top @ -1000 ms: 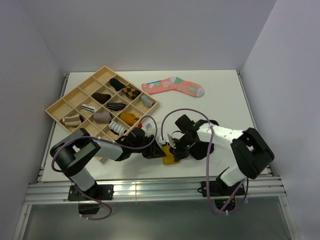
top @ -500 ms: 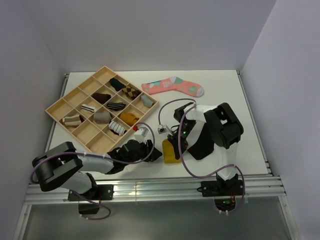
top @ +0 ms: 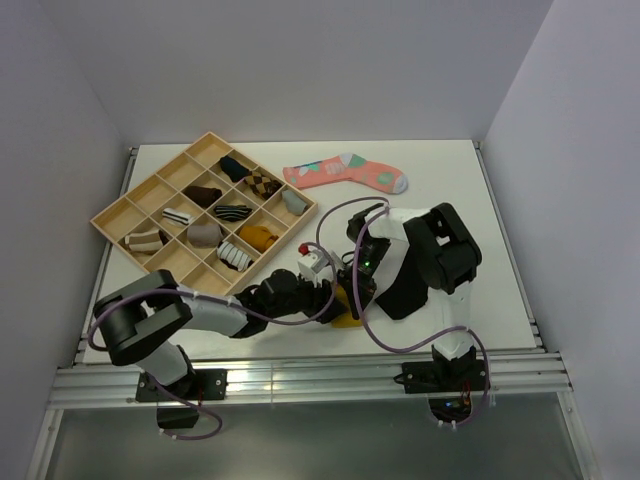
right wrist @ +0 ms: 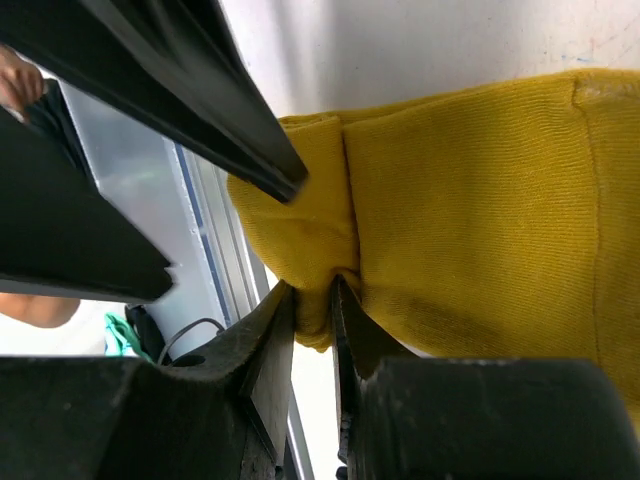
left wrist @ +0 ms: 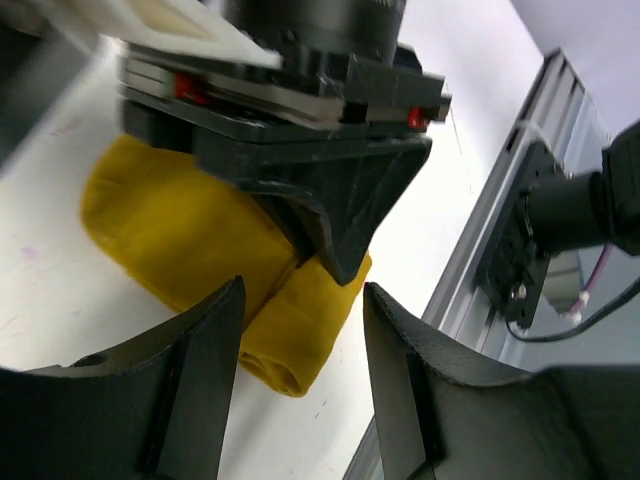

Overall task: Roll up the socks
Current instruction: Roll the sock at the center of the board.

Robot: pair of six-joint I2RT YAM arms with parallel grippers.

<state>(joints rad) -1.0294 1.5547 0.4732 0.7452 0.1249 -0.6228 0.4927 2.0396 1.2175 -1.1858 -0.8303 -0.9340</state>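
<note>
Now that the left gripper (left wrist: 302,300) is brought in, spread, over the partly rolled mustard-yellow sock (right wrist: 450,200) pinched by the right gripper (right wrist: 312,295) at the surface's (top: 440,170) near edge, the roll is judged ready to be tightened.

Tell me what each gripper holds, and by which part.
The right gripper pinches the yellow sock at a fold near its rolled end. The left gripper is open, gripping nothing.

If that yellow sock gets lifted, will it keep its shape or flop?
Likely floppy: the yellow sock bunches into a fold where the right gripper pinches it. Its knit looks grippy, so slipping seems unlikely.
</note>
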